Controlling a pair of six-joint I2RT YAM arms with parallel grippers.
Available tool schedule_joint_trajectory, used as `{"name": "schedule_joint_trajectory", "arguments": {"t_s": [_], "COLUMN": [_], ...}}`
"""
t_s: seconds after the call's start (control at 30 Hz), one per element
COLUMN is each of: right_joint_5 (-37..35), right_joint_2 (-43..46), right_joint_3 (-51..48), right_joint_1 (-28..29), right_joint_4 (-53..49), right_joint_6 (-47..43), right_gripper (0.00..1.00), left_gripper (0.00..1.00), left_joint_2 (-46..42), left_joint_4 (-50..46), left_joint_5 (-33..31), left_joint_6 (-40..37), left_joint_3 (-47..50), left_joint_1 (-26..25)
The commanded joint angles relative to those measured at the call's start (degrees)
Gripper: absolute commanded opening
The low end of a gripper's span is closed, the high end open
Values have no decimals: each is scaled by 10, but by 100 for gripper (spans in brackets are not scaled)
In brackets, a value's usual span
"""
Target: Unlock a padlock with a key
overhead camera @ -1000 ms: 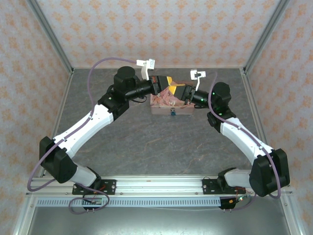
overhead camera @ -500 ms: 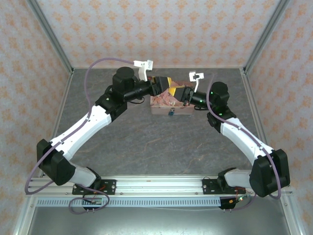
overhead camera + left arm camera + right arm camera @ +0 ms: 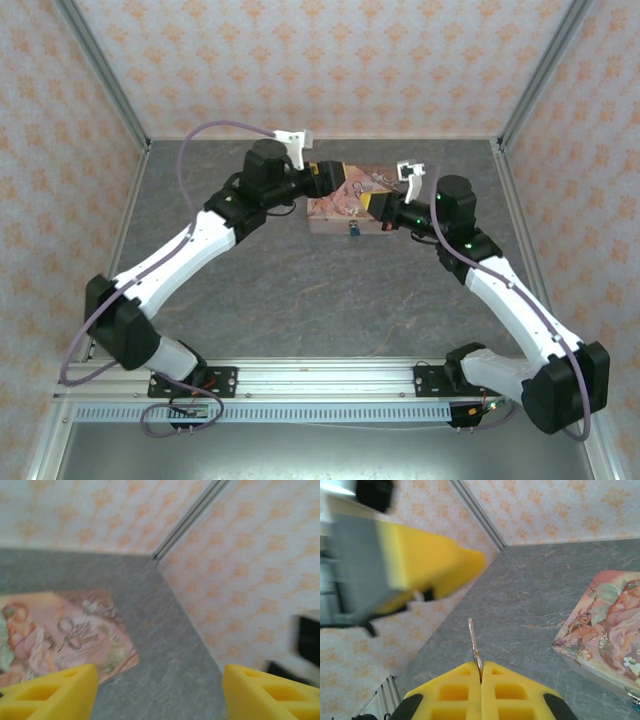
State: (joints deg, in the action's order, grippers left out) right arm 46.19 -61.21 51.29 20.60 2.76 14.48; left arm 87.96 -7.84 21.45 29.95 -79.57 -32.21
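Your right fingers point(image 3: 455, 692) backed off the left gripper — their wrist cam catches them pinching the key point(image 3: 474, 640). Left fingers point(image 3: 50, 692) sit wide apart, and the top view shows the padlock point(image 3: 353, 229) at the box front.

Bare table point(image 3: 320, 300) lies open in front of the pink box point(image 3: 350, 190) — the left gripper point(image 3: 328, 180) and right gripper point(image 3: 370, 206) crowd its ends, and the back wall point(image 3: 320, 70) stands near behind.

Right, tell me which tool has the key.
The right tool: it is shut on the thin metal key. The left tool is open and empty.
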Motion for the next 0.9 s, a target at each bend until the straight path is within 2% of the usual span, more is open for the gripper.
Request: {"name": "schedule_joint_trajectory", "arguments": {"t_s": [0.0, 0.23, 0.5, 0.63, 0.87], "right_joint_5": [-14, 10, -40, -55, -74], "right_joint_2": [40, 82, 128, 131, 123], "right_joint_3": [-5, 30, 55, 54, 50], "right_joint_1": [3, 3, 3, 3, 3], "right_joint_4": [-24, -52, -123, -135, -140], "right_joint_6": [5, 63, 36, 33, 27], "right_gripper": [0, 0, 0, 0, 0], "left_gripper": [65, 57, 54, 53, 52], "left_joint_2": [81, 270, 431, 469, 478], "left_joint_4": [-86, -145, -200, -218, -243], "left_joint_5": [-23, 44, 105, 120, 126], "left_joint_6": [-8, -21, -20, -17, -28], "left_joint_3": [-74, -250, -435, -472, -457], "left_joint_1": [6, -1, -26, -34, -44]}}
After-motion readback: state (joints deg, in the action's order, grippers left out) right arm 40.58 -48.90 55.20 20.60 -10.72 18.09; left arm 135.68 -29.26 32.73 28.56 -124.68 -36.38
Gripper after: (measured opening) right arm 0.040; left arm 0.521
